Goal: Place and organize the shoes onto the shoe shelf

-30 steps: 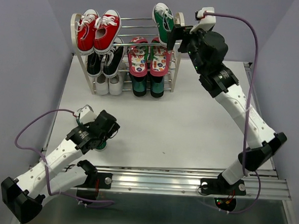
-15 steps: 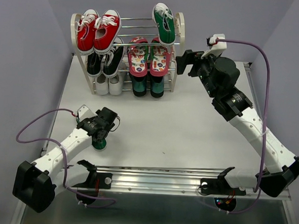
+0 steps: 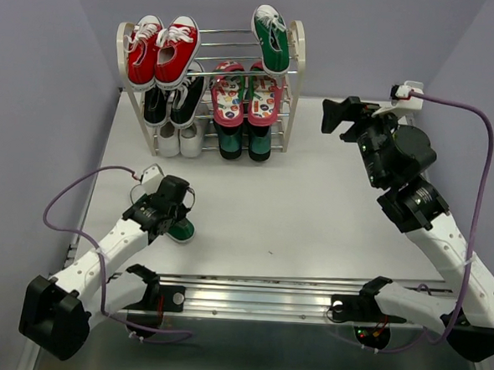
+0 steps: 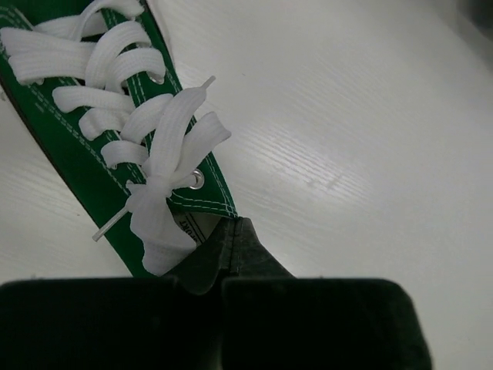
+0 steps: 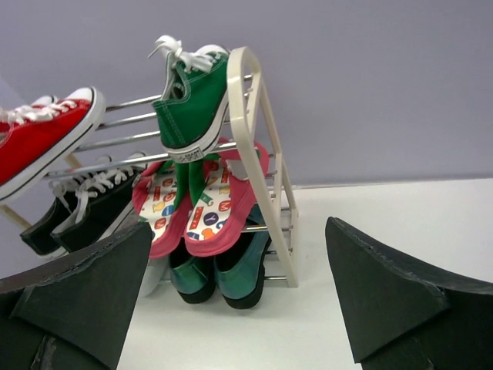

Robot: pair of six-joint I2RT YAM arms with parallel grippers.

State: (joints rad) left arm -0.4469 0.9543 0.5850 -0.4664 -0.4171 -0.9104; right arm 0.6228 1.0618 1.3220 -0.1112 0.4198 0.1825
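1. My L end effector [image 4: 229, 237] was clamped shut on the canvas edge of a green sneaker [image 4: 77, 173], just below the lace bow.
2. That sneaker lay on the bench [image 3: 313, 206], near-left, well apart from the shoe shelf [image 3: 297, 45].
3. My R end effector [image 5: 239, 301] stood wide, holding nothing, facing the shelf's R side w/o touching it.
4. The other green sneaker [image 3: 271, 37] rested on the shelf's top rods, R end.

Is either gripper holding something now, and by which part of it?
The left gripper pinches the small green canvas sneaker by its upper rim beside the lace bow. The right gripper, open, holds nothing.
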